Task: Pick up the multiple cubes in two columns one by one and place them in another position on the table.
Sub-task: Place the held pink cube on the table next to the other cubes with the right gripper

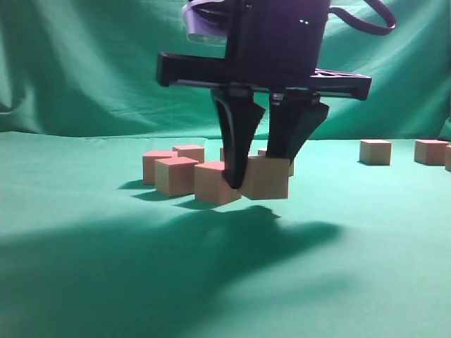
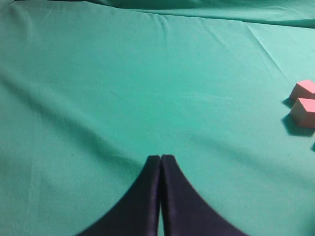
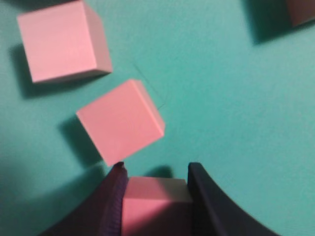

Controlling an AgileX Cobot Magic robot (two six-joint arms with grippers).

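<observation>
My right gripper (image 1: 255,172) stands in the middle of the table (image 1: 225,282) with its black fingers on both sides of a salmon cube (image 1: 271,184) held just above the cloth. In the right wrist view the gripper (image 3: 156,171) presses that cube (image 3: 155,206) from left and right. Several more cubes crowd to its left: one touching (image 1: 213,183), two behind (image 1: 158,165) (image 1: 189,152). My left gripper (image 2: 161,158) is shut and empty over bare cloth, with two cubes (image 2: 305,112) (image 2: 304,89) at the far right of the left wrist view.
Three cubes sit apart at the back right (image 1: 375,151) (image 1: 430,151) (image 1: 448,156). The right wrist view shows a tilted cube (image 3: 120,120) just ahead of the fingers, another beyond it (image 3: 61,42), and one at the top right (image 3: 300,12). A draped green backdrop (image 1: 84,63) closes the rear.
</observation>
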